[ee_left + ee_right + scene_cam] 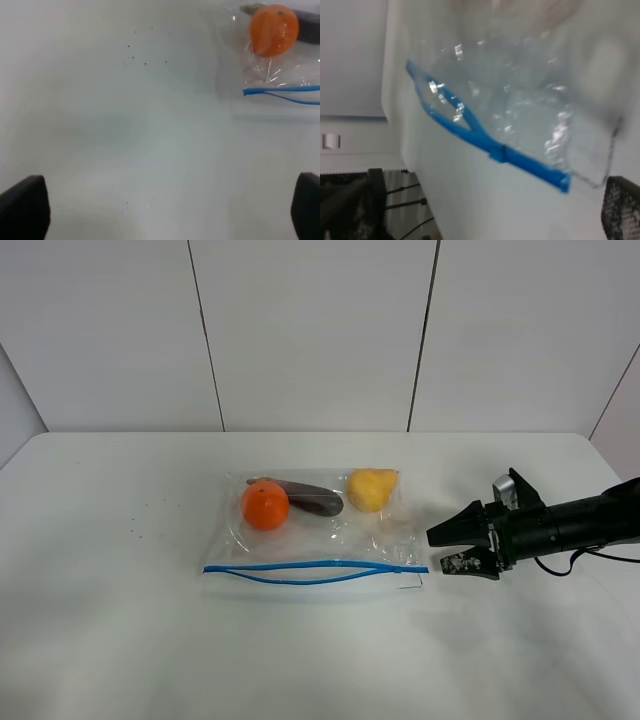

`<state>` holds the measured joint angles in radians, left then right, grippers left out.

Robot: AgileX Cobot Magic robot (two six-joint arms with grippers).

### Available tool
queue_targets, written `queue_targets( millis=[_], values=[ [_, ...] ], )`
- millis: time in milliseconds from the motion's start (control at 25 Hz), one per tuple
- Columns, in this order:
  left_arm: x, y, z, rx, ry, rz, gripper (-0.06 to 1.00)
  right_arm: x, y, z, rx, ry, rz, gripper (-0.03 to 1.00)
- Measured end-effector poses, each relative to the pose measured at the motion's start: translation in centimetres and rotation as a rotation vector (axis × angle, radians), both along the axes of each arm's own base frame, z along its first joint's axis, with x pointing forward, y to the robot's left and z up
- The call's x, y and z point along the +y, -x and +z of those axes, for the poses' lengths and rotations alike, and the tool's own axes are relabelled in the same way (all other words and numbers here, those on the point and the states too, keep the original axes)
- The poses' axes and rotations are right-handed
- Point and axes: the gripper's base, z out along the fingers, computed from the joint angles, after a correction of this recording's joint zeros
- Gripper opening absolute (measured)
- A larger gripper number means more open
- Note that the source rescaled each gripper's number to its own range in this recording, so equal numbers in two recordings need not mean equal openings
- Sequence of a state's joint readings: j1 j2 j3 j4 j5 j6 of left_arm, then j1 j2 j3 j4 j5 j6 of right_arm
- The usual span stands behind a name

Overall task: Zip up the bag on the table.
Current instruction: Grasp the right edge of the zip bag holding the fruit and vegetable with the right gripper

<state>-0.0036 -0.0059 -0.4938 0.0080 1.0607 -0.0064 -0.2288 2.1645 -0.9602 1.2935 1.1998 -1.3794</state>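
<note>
The clear bag (315, 540) lies flat in the middle of the white table (120, 540). An orange (265, 505), a dark eggplant (315, 498) and a yellow pear (370, 490) show through it. Its blue zipper strip (315, 570) runs along the near edge, and its two lines part in the middle. My right gripper (440, 550) is open just right of the strip's right end, apart from it. The right wrist view shows the strip (490, 145) and both fingers (622, 207). My left gripper (165, 205) is open and empty over bare table, left of the bag (280, 65). It does not show in the exterior view.
White wall panels (310, 330) stand behind the table. A few small dark specks (145, 62) lie on the table left of the bag. The right arm (580, 520) reaches in from the right edge. Dark frame parts (365, 205) show beyond the table's edge.
</note>
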Motion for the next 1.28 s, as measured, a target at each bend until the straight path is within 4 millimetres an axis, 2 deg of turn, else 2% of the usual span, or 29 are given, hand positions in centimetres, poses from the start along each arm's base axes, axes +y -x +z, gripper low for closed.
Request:
queue_targets(
  millis=[160, 720, 960, 1280],
  values=[
    [0.0, 0.0, 0.0, 0.000, 0.000, 0.000, 1.00, -0.1, -0.5, 0.2, -0.035, 0.008, 0.015, 1.00],
    [0.0, 0.0, 0.0, 0.000, 0.000, 0.000, 1.00, -0.3, -0.9, -0.1, 0.017, 0.043, -0.049, 1.00],
    [0.0, 0.0, 0.0, 0.000, 0.000, 0.000, 1.00, 1.7, -1.2, -0.3, 0.014, 0.055, -0.028, 1.00],
    [0.0, 0.0, 0.0, -0.002, 0.000, 0.000, 1.00, 4.3, -1.2, -1.4, 0.034, 0.033, 0.000, 1.00]
  ],
)
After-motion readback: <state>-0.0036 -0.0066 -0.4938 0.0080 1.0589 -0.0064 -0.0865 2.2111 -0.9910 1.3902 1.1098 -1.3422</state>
